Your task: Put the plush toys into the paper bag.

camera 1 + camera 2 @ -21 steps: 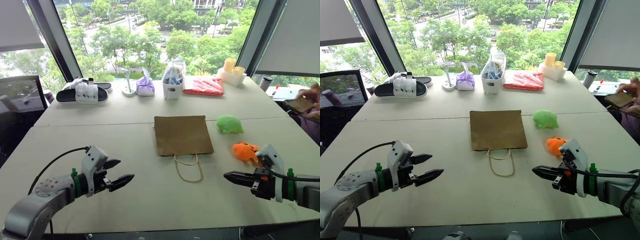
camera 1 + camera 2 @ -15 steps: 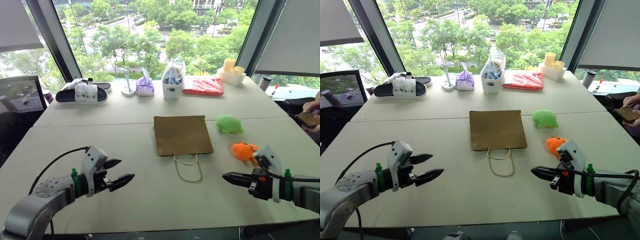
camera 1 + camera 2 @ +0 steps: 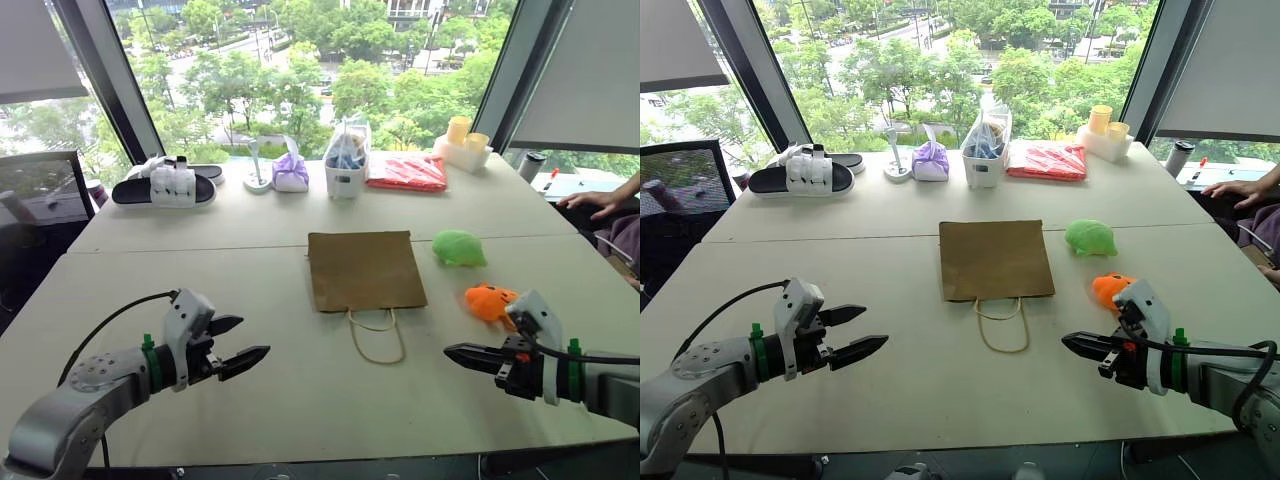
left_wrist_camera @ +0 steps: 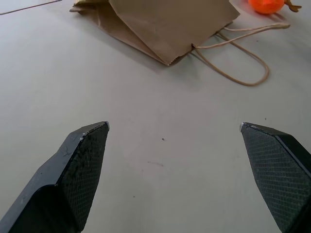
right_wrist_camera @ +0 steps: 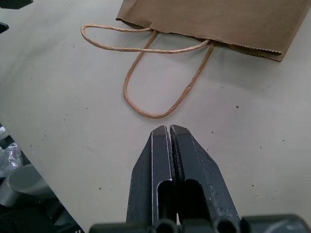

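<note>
The brown paper bag [image 3: 364, 269] lies flat in the middle of the table, its cord handles [image 3: 377, 336] toward me. To its right sit the plush toys: a light green one [image 3: 459, 248] and, nearer me, an orange one [image 3: 492, 301]. My left gripper [image 3: 248, 341] hovers open and empty over the table, left of the bag and nearer to me. My right gripper [image 3: 452, 351] is shut with nothing in it, just in front of the orange toy, pointing toward the handles [image 5: 160, 73]. The left wrist view has the bag [image 4: 165, 24] ahead of the wide-apart fingers [image 4: 80, 160].
Along the far edge stand a black-and-white sandal [image 3: 165, 187], a purple cloth bundle [image 3: 291, 174], a white cup with a clear plastic bag [image 3: 346, 165], a red packet [image 3: 407, 172] and yellow cups [image 3: 462, 143]. A person's arm [image 3: 605, 198] rests at the right edge.
The person's hand at the right edge has shifted and now lies flat beyond the table's edge. Both grippers stay about where they were.
</note>
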`<state>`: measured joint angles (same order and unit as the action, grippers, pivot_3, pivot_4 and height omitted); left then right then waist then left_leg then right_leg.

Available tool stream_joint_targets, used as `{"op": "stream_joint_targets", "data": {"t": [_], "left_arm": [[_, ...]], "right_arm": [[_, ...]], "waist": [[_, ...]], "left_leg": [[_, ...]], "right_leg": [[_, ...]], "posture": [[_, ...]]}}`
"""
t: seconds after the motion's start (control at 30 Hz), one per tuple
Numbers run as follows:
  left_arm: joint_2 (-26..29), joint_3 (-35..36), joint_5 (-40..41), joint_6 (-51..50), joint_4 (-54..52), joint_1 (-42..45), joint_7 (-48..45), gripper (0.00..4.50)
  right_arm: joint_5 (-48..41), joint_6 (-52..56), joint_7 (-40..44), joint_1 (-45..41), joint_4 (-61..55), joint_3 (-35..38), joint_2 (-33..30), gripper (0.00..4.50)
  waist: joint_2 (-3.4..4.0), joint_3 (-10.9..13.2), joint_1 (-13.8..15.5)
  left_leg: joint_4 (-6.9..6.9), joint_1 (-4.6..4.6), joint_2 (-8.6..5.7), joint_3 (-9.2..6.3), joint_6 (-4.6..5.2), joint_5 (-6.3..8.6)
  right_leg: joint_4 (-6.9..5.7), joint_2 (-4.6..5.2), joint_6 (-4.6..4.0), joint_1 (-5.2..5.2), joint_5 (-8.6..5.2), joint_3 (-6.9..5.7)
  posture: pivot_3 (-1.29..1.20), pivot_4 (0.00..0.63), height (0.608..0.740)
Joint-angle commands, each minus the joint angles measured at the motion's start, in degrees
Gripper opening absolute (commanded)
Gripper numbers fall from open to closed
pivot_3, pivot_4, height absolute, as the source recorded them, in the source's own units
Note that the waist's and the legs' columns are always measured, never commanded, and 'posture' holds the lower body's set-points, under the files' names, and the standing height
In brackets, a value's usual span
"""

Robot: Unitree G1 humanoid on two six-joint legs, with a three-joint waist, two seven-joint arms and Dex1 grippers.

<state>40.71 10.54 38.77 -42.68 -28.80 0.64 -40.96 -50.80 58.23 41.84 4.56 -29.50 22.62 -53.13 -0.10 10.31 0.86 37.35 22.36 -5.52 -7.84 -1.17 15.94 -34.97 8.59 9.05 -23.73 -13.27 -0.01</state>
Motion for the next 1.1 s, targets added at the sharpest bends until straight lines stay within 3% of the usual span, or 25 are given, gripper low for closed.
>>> {"op": "stream_joint_targets", "data": {"t": [0.03,0.13,0.27,0.37,0.5,0.7,0.8,1.03,1.1], "left_arm": [[2.1,1.3,-1.1,2.6,1.9,1.4,-2.5,4.43],[5.0,-1.4,-4.3,6.7,3.7,4.2,-7.1,4.43],[7.4,-14.5,-17.0,20.8,8.9,14.3,-16.1,4.43],[2.0,-21.6,-20.3,26.4,15.6,22.1,-20.1,4.43],[-10.0,-31.2,-28.4,40.2,32.9,32.5,-23.9,4.43],[-21.9,-33.4,-32.9,52.8,53.0,43.0,-24.5,4.43],[-24.9,-32.5,-33.5,56.3,58.6,45.9,-24.1,3.63],[-28.3,-31.1,-33.9,59.3,64.7,49.1,-24.3,0.20],[-29.1,-29.3,-32.5,57.2,65.3,50.0,-23.5,0.09]], "right_arm": [[1.1,-1.6,-1.4,-1.9,0.2,-0.3,1.0,0.00],[-0.4,-0.9,-2.5,-1.9,-0.8,0.7,2.0,0.00],[0.4,-1.3,-3.5,0.4,-2.2,-0.1,3.3,0.00],[1.3,-2.5,-5.4,-0.3,-1.5,-1.1,5.4,0.00],[2.5,-3.3,-7.7,-0.5,-2.0,-2.6,8.1,0.00],[3.0,-3.7,-10.9,0.9,-4.3,-2.1,10.4,0.00],[2.9,-3.9,-11.8,1.8,-5.1,-1.9,11.0,0.00],[3.4,-4.6,-15.5,0.5,-5.7,-2.6,13.6,0.00],[3.8,-4.7,-17.2,-0.6,-6.0,-3.3,14.6,0.00]], "waist": [[0.00,0.0,-0.1],[0.00,0.0,0.0],[0.01,0.0,1.4],[0.00,0.0,1.4],[-0.02,0.0,1.5],[-0.07,0.0,1.1],[-0.07,0.0,1.2],[-0.07,0.0,1.2],[-0.07,0.0,1.2]], "left_leg": [[0.00,0.00,0.00,0.00,0.00,0.00],[0.00,-0.01,0.00,0.00,-0.02,-0.01],[0.03,0.00,-0.06,0.17,-0.04,-0.02],[0.05,-0.04,-0.05,0.20,-0.04,-0.03],[0.08,-0.04,-0.09,0.18,-0.04,-0.05],[0.11,0.00,-0.17,0.20,-0.04,-0.05],[0.12,-0.01,-0.16,0.18,-0.04,-0.05],[0.32,0.00,-0.19,0.15,-0.03,-0.05],[0.37,0.00,-0.19,0.14,-0.03,-0.05]], "right_leg": [[0.00,0.00,0.00,0.00,0.00,0.00],[-0.01,-0.01,-0.02,-0.01,0.01,0.00],[0.02,0.00,-0.09,0.05,-0.02,-0.02],[0.08,0.02,-0.14,0.10,-0.01,0.01],[0.06,0.00,-0.02,0.15,0.05,-0.03],[0.04,-0.02,0.00,0.04,0.07,-0.04],[0.00,-0.02,0.01,0.04,0.07,-0.04],[-0.12,-0.03,0.03,0.09,0.07,-0.05],[-0.14,-0.04,0.03,0.10,0.07,-0.05]], "posture": [[0.00,0.150,0.740],[0.00,0.150,0.740],[0.00,0.150,0.740],[0.00,0.150,0.740],[0.00,0.150,0.740],[0.00,0.150,0.740],[0.00,0.150,0.740],[0.00,0.150,0.740],[0.00,0.150,0.740]]}}
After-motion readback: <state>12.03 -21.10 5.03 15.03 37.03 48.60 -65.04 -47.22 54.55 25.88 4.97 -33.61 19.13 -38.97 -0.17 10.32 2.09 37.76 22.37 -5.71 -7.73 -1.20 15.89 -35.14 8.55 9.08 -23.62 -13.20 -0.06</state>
